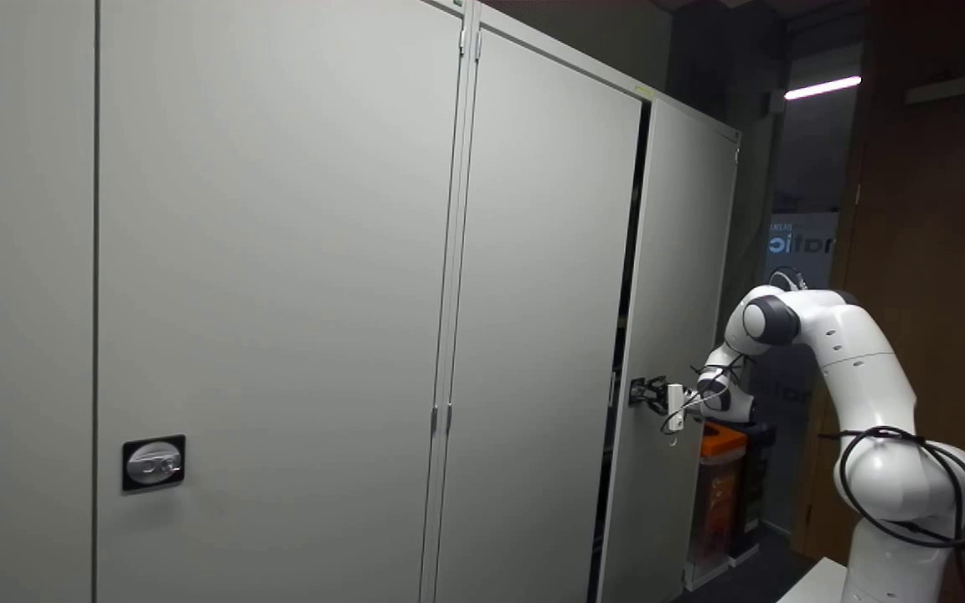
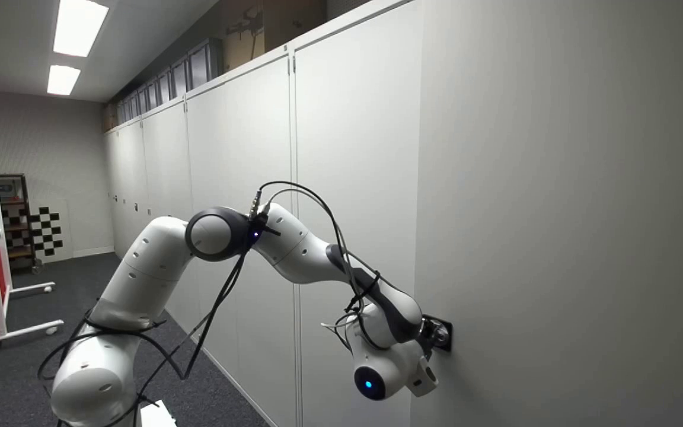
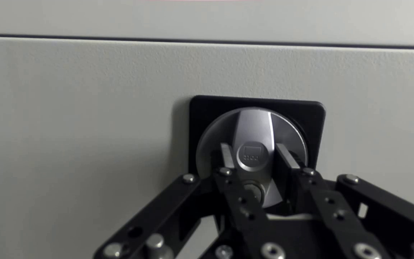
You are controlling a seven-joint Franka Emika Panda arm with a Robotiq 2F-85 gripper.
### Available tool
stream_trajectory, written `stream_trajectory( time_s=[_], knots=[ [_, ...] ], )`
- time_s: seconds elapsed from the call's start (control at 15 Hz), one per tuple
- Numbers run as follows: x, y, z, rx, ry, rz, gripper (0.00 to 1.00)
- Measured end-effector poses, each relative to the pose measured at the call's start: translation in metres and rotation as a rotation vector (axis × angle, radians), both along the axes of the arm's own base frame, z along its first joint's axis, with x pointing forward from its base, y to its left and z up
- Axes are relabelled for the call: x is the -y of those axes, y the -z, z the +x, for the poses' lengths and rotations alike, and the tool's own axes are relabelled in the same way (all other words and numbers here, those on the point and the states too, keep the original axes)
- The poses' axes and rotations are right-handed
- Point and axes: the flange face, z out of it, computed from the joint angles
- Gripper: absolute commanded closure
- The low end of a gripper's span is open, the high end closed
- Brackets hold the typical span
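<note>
black two-finger gripper point(image 3: 252, 145) stands narrow, clamped on the round silver metal handle point(image 3: 253, 156) of the tall pale-grey cabinet door point(image 1: 682, 251), which hangs ajar beside a slim dark gap point(image 1: 631, 260): grip looks done, door swing seemingly only part-way, remainder left.

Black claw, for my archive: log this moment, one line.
black claw: closed on round silver metallic knob | tall grey metal door: ajar

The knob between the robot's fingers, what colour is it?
The knob is silver, clearest in the wrist view.

Gripper point(image 3: 257, 155) astride handle ridge point(image 3: 254, 133) on cabinet door point(image 1: 673, 276).
</note>
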Motion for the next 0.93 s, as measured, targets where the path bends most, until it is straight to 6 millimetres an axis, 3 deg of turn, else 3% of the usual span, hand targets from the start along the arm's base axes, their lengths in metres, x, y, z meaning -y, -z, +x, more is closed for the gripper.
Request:
stream_trajectory(
  time_s=[0.93],
  knots=[
    [-0.0032, 0.0032, 0.001, 0.025, 0.014, -0.07, 0.92]
  ],
)
